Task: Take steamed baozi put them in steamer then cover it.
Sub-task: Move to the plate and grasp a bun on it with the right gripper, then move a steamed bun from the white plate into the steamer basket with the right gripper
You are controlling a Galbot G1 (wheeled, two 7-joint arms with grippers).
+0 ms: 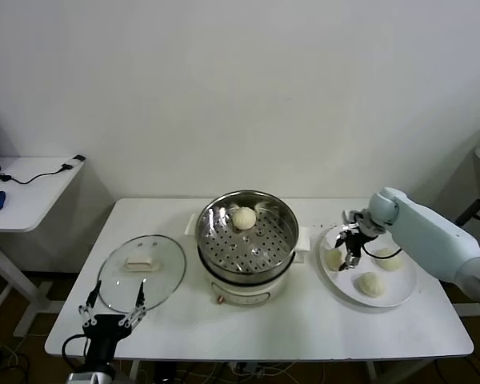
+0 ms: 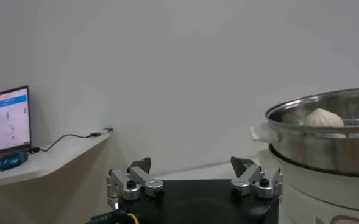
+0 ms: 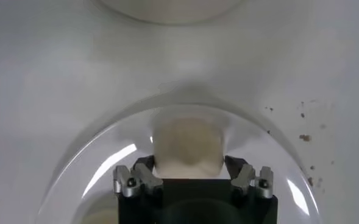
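Four baozi are in view on the bench (image 1: 304,328), and their placement shows how far the job stands. At the left, the left claw (image 1: 112,310) waits raised at the bench's front edge, released and empty, just in front of the glass lid (image 1: 142,272), which lies flat beside the pot, probably parked there so the steamer mouth stays free for loading. In the middle, the steamer (image 1: 248,240) stands uncovered on its white base, with one baozi (image 1: 243,217) resting on the perforated tray toward the back. At the right, the white plate (image 1: 384,300) carries three more buns. The right claw (image 1: 348,244) reaches down over the plate's near-left bun (image 3: 188,143), its fingers (image 3: 144,175) straddling the dough on either side; whether they already pinch it I cannot tell.
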